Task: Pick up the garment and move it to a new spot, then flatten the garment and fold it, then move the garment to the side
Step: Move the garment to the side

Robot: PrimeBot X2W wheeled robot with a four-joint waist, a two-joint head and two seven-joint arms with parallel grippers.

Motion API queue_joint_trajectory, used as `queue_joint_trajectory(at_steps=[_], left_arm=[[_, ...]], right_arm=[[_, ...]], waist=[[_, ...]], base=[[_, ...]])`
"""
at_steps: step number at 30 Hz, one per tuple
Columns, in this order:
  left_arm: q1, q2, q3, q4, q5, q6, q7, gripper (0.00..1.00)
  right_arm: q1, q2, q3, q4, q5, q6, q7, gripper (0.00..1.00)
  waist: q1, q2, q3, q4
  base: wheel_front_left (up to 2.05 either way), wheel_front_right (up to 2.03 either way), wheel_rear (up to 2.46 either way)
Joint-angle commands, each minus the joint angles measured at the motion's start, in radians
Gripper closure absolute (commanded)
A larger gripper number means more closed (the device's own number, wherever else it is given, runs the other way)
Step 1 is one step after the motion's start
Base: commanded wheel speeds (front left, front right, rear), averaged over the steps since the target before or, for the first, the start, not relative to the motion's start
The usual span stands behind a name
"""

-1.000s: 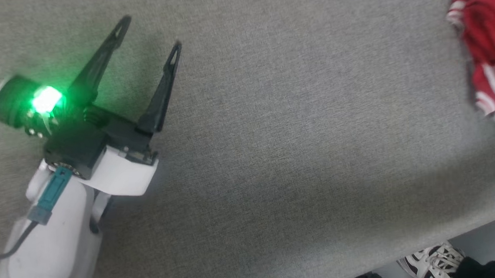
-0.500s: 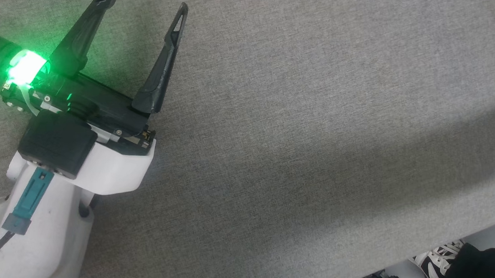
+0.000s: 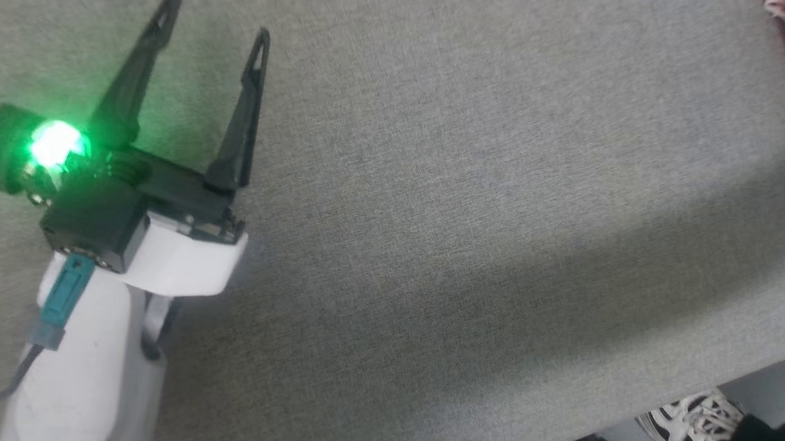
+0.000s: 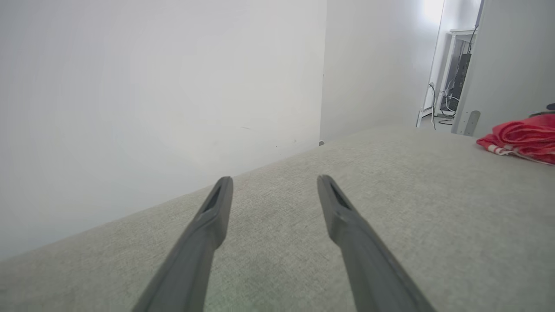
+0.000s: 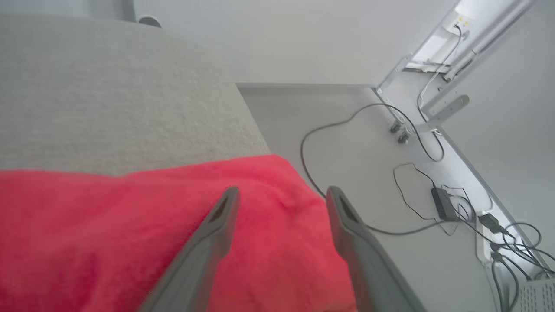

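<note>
While L gripper [image 3: 218,16] sits apart, R gripper [image 5: 282,190] apart over garment [image 5: 86,225], floor cables [image 5: 443,203] beyond.

Looks like a bare lab or test room: plain white walls [image 4: 151,86], a grey cloth-covered bench [image 3: 465,211], loose cables [image 5: 312,131] and power adapters [image 5: 442,203] on the pale floor [image 5: 368,169].

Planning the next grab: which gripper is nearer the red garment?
Right. The right gripper is open directly over the garment; the left gripper, also open, sits far across the grey surface from it.
</note>
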Motion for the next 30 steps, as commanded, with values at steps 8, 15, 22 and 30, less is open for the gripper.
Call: queue_joint_trajectory(at_steps=[8,15,22,30], left_arm=[[0.153,-0.101,0.06,0.07,-0.029,0.003,0.001,0.0],[0.27,-0.163,0.11,0.126,-0.041,0.003,0.001,0.0],[0.373,-0.215,0.166,0.18,-0.049,0.002,0.001,0.0],[0.457,-0.221,0.191,0.205,-0.054,0.002,0.001,0.0]], right_arm=[[0.107,0.031,0.136,-0.111,0.013,-0.002,-0.036,0.0],[0.23,0.05,0.194,-0.208,0.037,-0.002,-0.045,0.0],[0.4,0.104,0.186,-0.373,0.025,-0.002,-0.045,0.0],[0.551,0.179,0.201,-0.486,0.006,-0.002,-0.045,0.0]], waist=[[0.0,0.0,-0.203,0.092],[0.0,0.0,-0.3,0.16],[0.0,0.0,-0.398,0.224],[0.0,0.0,-0.477,0.265]], base=[[0.0,0.0,0.0],[0.0,0.0,0.0],[0.0,0.0,0.0],[0.0,0.0,0.0]])
